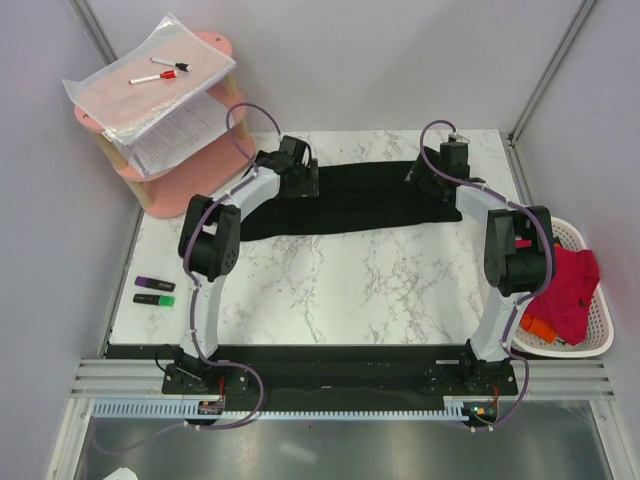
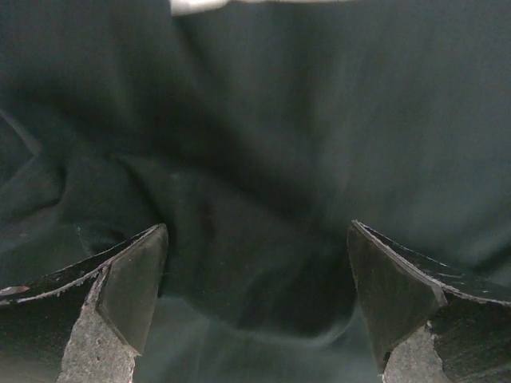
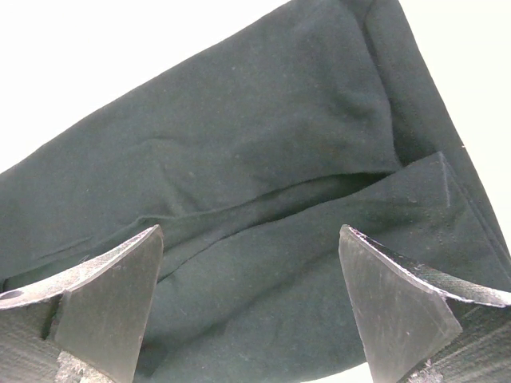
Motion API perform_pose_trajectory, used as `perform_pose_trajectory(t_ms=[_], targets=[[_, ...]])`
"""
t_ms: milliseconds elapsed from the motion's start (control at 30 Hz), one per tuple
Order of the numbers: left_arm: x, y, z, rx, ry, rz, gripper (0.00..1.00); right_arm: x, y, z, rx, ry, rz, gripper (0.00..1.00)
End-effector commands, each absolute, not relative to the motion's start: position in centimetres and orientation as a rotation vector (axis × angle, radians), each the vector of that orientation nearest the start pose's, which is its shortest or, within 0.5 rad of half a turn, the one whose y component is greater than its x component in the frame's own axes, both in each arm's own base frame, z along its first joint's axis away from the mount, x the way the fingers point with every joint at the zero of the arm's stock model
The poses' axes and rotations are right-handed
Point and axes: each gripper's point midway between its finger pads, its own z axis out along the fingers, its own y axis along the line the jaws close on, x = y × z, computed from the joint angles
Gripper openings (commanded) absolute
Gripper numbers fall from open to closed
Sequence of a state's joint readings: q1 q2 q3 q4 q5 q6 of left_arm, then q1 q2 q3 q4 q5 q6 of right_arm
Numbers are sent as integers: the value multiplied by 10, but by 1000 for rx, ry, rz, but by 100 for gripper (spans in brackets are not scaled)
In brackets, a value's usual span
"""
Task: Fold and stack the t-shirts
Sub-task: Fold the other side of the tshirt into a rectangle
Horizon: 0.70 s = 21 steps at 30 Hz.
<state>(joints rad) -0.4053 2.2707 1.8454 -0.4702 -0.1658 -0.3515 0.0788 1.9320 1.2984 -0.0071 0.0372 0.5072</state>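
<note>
No writing can be read in any view. The printed white paper sheets on the pink rounded shelf show lines of print too small to make out.

I see both arms stretched from their bases toward the black t-shirt. My left arm folds at the elbow and tips its wrist down over the shirt's left end. There the left gripper hangs close above the cloth, its 2 fingers spread wide with nothing between them. My right arm stands tall, its forearm leaning in to the shirt's right end. The right gripper is just as wide apart, gripping nothing, just above the shirt's edge.
</note>
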Motion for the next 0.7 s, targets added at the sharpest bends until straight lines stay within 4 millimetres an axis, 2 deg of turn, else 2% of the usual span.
perform_pose_trajectory(t_ms=[0,33,67,100,133,200,267,400,467,500,600,667], targets=[[500,-211,100,-63,2353,-258,100,532,62,96,460,2137,326,98],[501,-211,121,-87,2286,-296,100,532,63,96,460,2135,334,98],[495,-208,122,-98,2280,-299,100,532,63,96,458,2135,333,98],[484,-204,110,-107,2302,-291,100,532,63,95,459,2136,331,98],[480,-204,121,-113,2274,-313,100,532,64,94,457,2140,332,98],[470,-204,116,-114,2292,-325,100,531,64,92,463,2142,334,98],[463,-208,118,-95,2295,-338,100,532,63,92,463,2140,331,98],[445,-214,101,-66,2340,-315,100,532,64,89,469,2144,337,98],[444,-217,92,-64,2356,-310,100,532,68,88,460,2149,361,98],[445,-217,82,-63,2376,-295,100,532,68,87,460,2151,364,98],[453,-222,66,-73,2392,-293,100,532,70,88,454,2152,370,98],[461,-224,63,-80,2383,-285,100,532,68,88,457,2150,366,98]])
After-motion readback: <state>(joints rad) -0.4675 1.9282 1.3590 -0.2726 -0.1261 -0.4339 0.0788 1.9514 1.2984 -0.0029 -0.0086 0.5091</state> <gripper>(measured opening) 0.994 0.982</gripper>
